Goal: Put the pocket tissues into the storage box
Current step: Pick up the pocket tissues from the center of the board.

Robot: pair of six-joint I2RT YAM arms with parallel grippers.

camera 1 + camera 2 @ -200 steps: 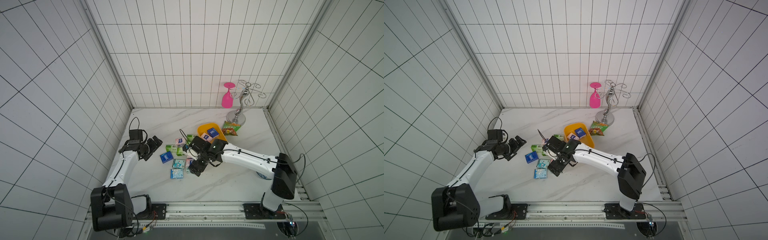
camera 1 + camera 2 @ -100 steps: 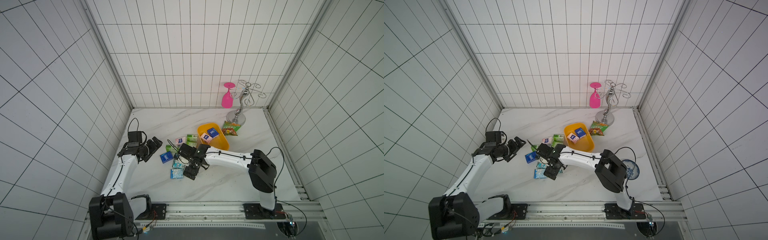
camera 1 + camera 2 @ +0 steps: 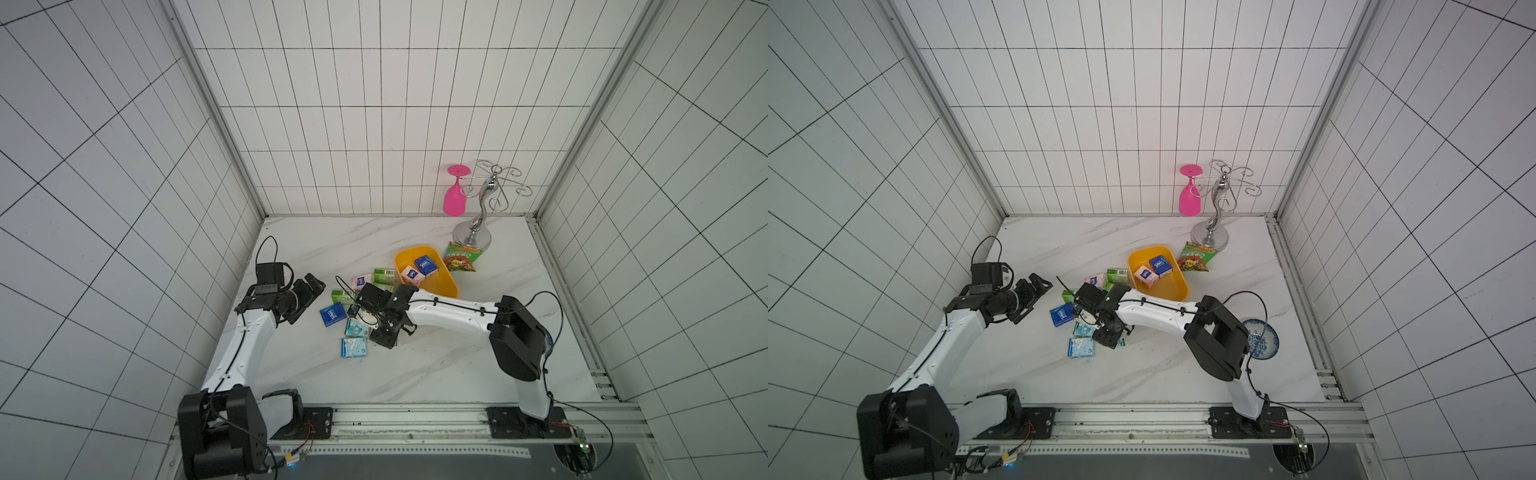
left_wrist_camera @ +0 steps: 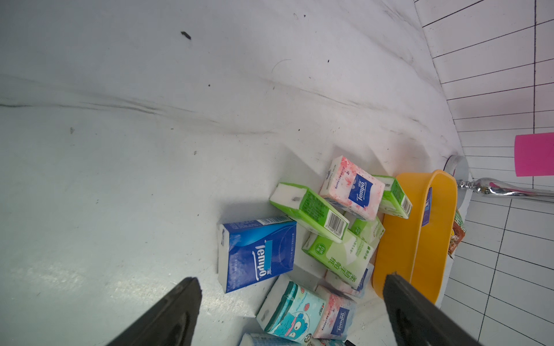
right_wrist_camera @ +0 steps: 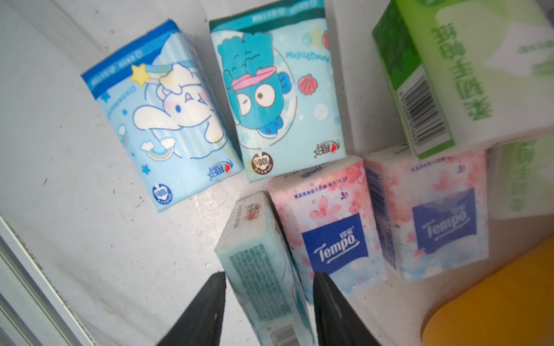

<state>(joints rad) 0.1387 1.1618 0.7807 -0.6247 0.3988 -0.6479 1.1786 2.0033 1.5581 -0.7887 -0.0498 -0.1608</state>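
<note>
Several pocket tissues [image 3: 361,299] lie in a pile left of the yellow-orange storage box [image 3: 442,284], green, pink-white, dark blue [image 3: 333,314] and light teal [image 3: 354,347]. Two packets [image 3: 419,270] lie inside the box. My right gripper [image 3: 384,334] is down at the pile's front edge. In the right wrist view it [image 5: 268,275] is closing on a light teal packet [image 5: 260,263] standing on edge beside a pink-white packet [image 5: 332,233]. My left gripper [image 3: 309,297] hovers open left of the pile, nothing between its fingers [image 4: 180,302].
A green-and-orange snack bag [image 3: 460,257] lies right of the box. A metal glass rack [image 3: 478,224] with a hanging pink glass [image 3: 454,201] stands at the back right. A blue-and-white bowl [image 3: 1262,338] sits behind my right arm's elbow. Tiled walls enclose three sides.
My right gripper moved down at the pile's front edge and began closing its jaws on the upright teal packet. The left arm shifted only slightly.
</note>
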